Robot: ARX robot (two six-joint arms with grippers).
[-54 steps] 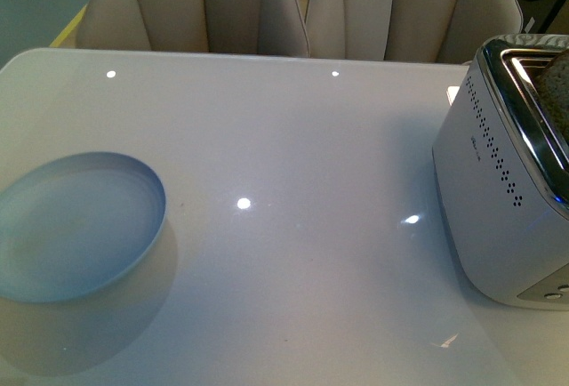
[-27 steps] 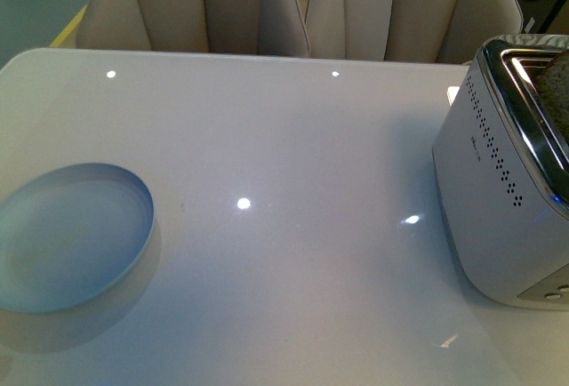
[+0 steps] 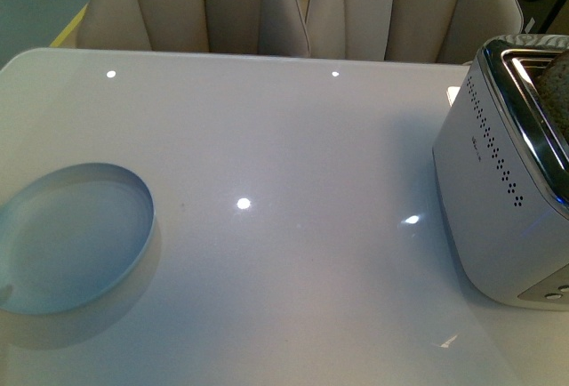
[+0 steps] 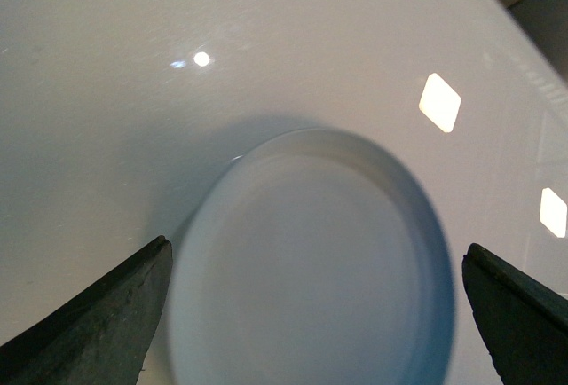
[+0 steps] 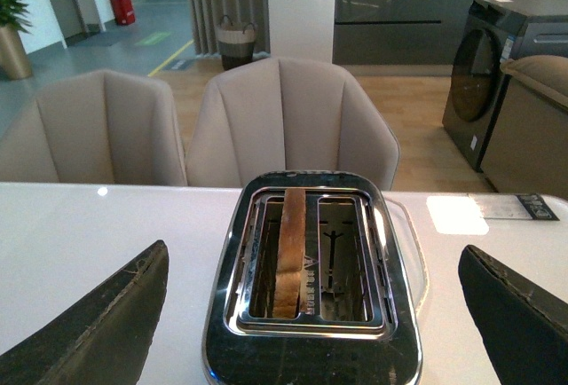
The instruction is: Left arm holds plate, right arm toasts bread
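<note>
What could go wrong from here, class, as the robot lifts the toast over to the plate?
1. The brown-crusted bread slice stands in one narrow slot of the shiny chrome toaster; the open right gripper might hit the rim.
2. The round, pale blue glossy plate may slip on the slick white table: the left gripper is open.

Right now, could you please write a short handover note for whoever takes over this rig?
Left gripper: fingers open on either side of the plate, not gripping it.
Right gripper: fingers open, above the toaster.
Bread stands in one slot of the toaster; the other slot is empty.
Plate lies empty on the table.
Done: bread loaded.
Left: take the bread out.
</note>
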